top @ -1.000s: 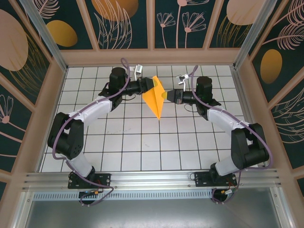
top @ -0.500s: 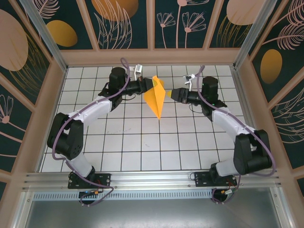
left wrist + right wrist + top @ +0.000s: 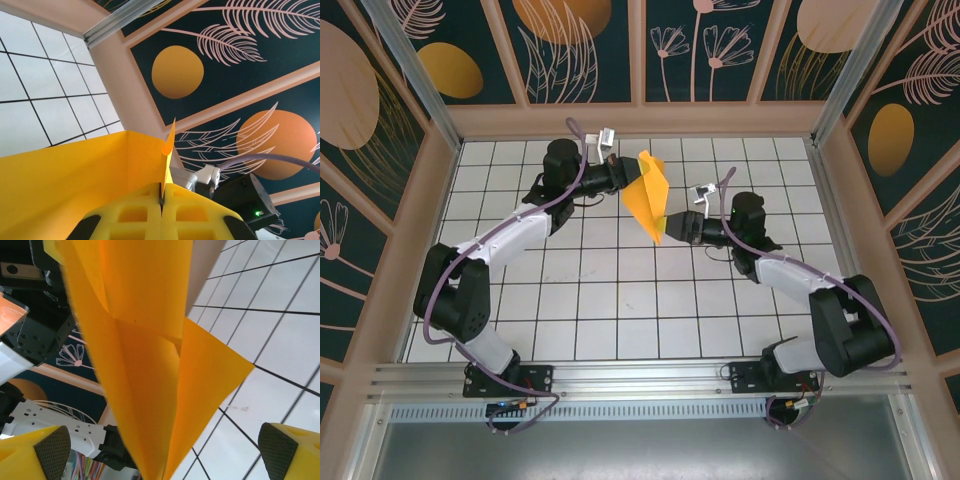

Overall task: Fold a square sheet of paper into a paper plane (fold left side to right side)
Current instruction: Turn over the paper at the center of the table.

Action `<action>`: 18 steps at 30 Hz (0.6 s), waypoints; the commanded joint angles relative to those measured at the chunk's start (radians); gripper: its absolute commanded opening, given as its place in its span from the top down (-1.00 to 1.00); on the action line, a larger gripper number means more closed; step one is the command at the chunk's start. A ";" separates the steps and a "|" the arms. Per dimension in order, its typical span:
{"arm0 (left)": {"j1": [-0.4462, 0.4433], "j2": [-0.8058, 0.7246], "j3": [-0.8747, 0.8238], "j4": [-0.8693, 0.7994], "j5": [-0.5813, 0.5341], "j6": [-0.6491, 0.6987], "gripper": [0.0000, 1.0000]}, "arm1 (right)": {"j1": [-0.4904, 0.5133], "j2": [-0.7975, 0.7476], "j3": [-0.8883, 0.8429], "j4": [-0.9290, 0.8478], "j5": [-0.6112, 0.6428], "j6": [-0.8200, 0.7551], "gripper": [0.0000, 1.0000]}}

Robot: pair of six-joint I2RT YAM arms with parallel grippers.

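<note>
1. One paper (image 3: 651,195), orange-yellow, creased into a pointed wedge with loose flaps. It is held up off the tiled table (image 3: 620,300) near the far middle, point toward the near edge.
2. Left gripper (image 3: 626,180) is clamped on the paper's upper left edge. The left wrist view shows its yellow fingers (image 3: 130,220) pressed together, with the sheet's edge pinched in the seam between them.
3. Right gripper (image 3: 673,229) sits at the paper's lower point, jaws spread wide. In the right wrist view the paper (image 3: 145,365) hangs between the two dark pads (image 3: 50,450), touching neither as far as I can tell.
4. Step, my reading: folding in mid-air along the centre line, left side to right, with the right claw lining up for a hold low on the point.
5. Next move calls for the right jaws to close on all layers near the tip, edges matched and the left pinch firm. After that, press the crease.
6. Count: paper, one. Arms, two. Grippers, two: one gripping paper, one wide and empty.
</note>
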 commanded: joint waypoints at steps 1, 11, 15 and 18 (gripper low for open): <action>-0.005 -0.037 -0.016 0.081 0.021 -0.044 0.97 | 0.032 0.052 0.005 0.198 -0.005 0.094 -0.90; -0.005 -0.041 -0.019 0.066 0.023 -0.036 0.93 | 0.043 0.062 0.012 0.218 0.013 0.108 0.13; -0.005 -0.043 -0.006 0.010 0.008 0.013 0.79 | 0.040 0.044 0.015 0.143 0.029 0.061 0.47; -0.003 -0.047 0.005 -0.043 -0.010 0.056 0.65 | 0.038 0.025 0.025 0.052 0.051 0.010 0.61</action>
